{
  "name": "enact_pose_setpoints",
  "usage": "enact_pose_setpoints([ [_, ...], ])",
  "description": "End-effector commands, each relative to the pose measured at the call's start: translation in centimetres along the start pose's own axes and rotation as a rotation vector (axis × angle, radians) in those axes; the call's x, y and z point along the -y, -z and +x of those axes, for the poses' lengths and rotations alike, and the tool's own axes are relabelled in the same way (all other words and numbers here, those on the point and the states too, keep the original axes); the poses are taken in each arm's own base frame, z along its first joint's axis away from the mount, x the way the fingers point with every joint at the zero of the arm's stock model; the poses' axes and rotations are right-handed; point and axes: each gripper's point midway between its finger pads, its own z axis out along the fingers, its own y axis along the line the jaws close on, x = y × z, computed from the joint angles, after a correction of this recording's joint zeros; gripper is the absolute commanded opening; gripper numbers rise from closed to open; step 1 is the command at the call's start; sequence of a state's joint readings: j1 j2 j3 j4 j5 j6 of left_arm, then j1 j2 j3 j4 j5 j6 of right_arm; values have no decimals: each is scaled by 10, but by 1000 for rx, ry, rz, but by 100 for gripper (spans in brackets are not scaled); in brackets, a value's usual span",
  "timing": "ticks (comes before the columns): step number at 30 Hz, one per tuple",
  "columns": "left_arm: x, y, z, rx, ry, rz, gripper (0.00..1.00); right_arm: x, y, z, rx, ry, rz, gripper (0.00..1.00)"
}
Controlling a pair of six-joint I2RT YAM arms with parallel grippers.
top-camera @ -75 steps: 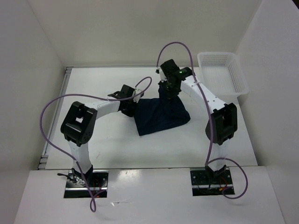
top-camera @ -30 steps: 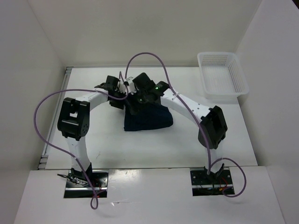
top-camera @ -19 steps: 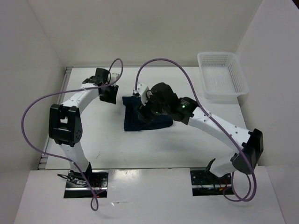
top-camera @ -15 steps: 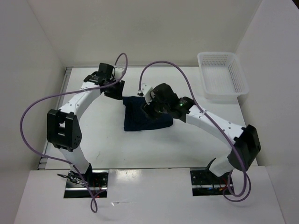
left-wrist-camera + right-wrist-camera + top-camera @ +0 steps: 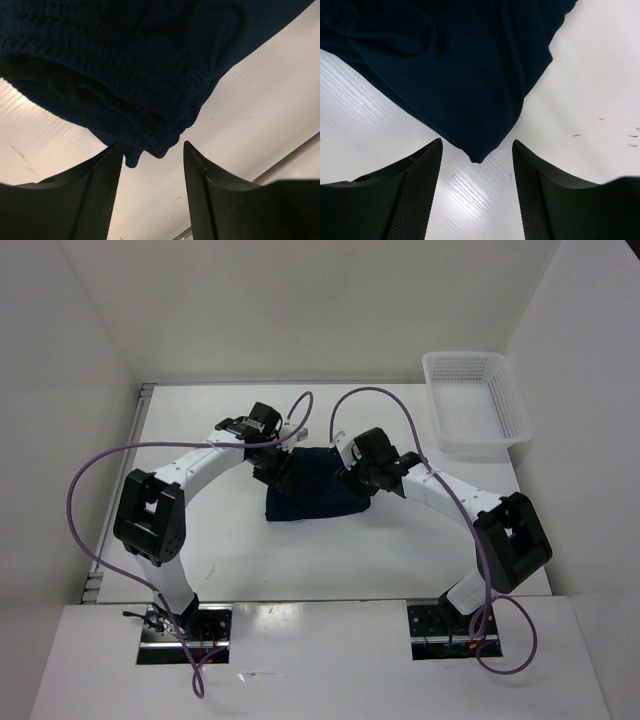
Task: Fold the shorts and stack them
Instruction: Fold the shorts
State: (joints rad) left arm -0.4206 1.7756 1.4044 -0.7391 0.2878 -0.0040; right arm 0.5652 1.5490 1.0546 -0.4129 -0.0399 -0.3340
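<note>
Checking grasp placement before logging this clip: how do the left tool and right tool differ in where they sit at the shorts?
The left tool faces the shorts' gathered elastic waistband; the right tool faces a smooth, flat corner. In the top view the left tool is at the shorts' far-left corner, the right tool at their right edge. Both stand open, gripping nothing.

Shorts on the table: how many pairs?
1. The dark navy blue soft-fabric shorts lie folded mid-table, with the open left claw at their left side and the open right claw at their right side. The white plastic mesh basket at far right shows none.
</note>
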Motion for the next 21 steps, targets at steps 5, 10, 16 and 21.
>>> enact_pose_setpoints([
  [5, 21, -21, -18, 11, -51, 75, 60, 0, 0, -9, 86, 28, 19, 64],
  [10, 18, -38, -21, 0, -59, 65, 60, 6, -3, -3, 83, 25, 31, 64],
  [16, 14, -52, -13, -39, -46, 67, 44, 2, -8, 5, 81, 25, 21, 64],
  [21, 9, -63, -6, -58, -40, 55, 13, 4, -15, 14, 64, 17, 22, 62],
])
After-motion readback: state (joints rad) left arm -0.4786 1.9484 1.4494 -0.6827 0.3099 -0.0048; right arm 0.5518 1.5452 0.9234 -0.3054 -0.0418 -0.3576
